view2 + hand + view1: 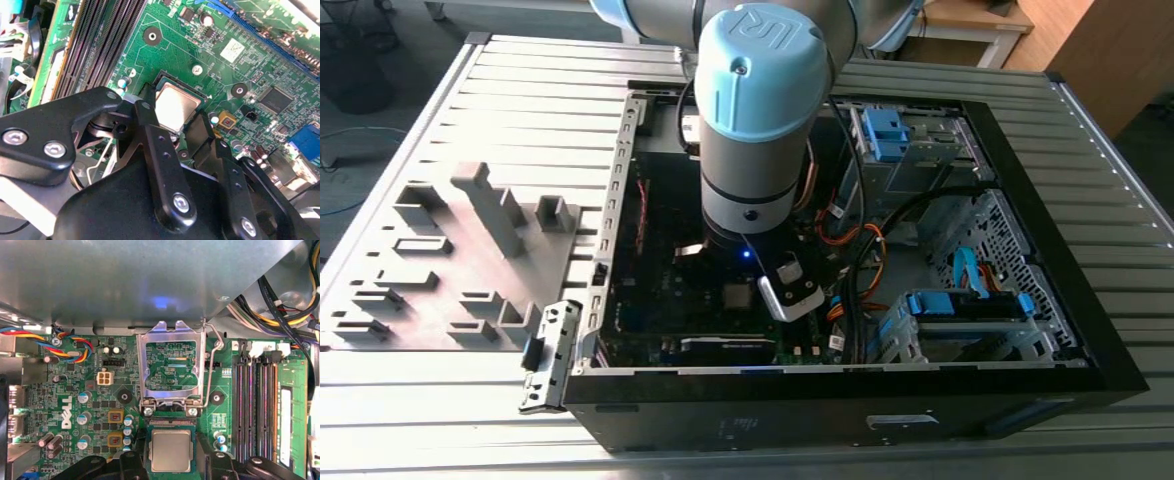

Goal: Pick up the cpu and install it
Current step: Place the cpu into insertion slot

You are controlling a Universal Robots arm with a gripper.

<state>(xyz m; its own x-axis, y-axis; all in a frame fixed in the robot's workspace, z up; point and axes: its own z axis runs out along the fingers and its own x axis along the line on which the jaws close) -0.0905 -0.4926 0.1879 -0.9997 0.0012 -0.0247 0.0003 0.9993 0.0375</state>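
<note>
The cpu (171,450) lies flat in its socket on the green motherboard (90,390), inside the open computer case (1067,380) on the slatted surface (520,100). The gripper (172,462) straddles it; whether it clasps the chip or is loose, I cannot tell. The board carries white lettering (66,412) and a small white label (232,49). The metal retention frame (170,365) stands open just beside the socket, with memory slots (255,405) near.

Exterior view: slatted bench (520,90) carries open black computer case (854,390). Grey fixture plate (454,250) at 9 o'clock of case. Blue drive cage (961,305) inside, 4 o'clock. First wrist view: green motherboard (85,390), dark memory slots (255,405) alongside.
</note>
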